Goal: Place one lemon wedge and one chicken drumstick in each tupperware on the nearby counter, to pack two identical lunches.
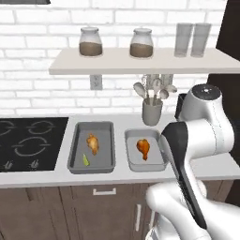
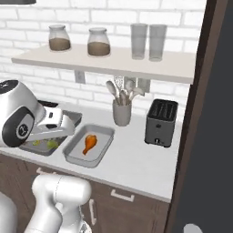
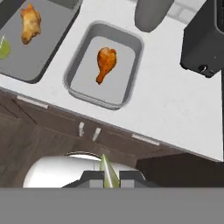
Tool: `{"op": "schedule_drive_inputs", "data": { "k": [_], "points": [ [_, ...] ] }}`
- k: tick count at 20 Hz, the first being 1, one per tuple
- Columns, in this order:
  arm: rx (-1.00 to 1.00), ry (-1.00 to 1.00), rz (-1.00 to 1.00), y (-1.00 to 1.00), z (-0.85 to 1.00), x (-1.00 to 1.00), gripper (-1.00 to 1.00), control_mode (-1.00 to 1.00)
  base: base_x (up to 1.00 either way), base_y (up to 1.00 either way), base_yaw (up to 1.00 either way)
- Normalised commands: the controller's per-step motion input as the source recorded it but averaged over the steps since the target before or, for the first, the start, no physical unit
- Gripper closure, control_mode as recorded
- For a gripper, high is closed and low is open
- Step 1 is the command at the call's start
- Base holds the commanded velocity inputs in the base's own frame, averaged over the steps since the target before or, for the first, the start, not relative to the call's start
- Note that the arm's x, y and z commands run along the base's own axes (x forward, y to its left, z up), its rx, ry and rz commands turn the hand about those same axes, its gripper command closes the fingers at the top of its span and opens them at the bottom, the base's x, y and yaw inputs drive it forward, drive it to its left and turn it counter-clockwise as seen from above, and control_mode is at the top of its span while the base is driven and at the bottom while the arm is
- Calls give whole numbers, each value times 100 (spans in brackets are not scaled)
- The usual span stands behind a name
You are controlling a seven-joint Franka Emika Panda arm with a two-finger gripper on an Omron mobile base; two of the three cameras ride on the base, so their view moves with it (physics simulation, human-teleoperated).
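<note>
So the gripper (image 3: 109, 178) was clenched on the second lemon wedge (image 3: 108, 171), short of the lighter tupperware (image 3: 131, 89), which held only a drumstick (image 3: 106, 63), presumably its destination.

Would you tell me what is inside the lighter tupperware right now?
The lighter tupperware holds one red-orange chicken drumstick, lying on its floor. No lemon wedge shows inside it. In the left base view the arm covers its right edge, but the hand view shows the whole tray.
</note>
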Motion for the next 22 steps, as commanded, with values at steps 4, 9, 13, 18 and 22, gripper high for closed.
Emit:
{"op": "schedule_drive_inputs", "data": {
  "k": [4, 9, 13, 18, 22],
  "points": [
    [0, 0, 0, 0, 0, 0, 100, 100, 100, 38, -38],
    [24, 0, -25, 17, -63, 96, 100, -100, 0, 0, 0],
    [32, 0, -13, 0, -90, 69, 100, -100, 0, 0, 0],
    [15, -3, -3, -15, -72, 67, 100, -100, 0, 0, 0],
    [-2, -2, 0, -1, -33, 73, 100, -100, 0, 0, 0]
  ]
}}
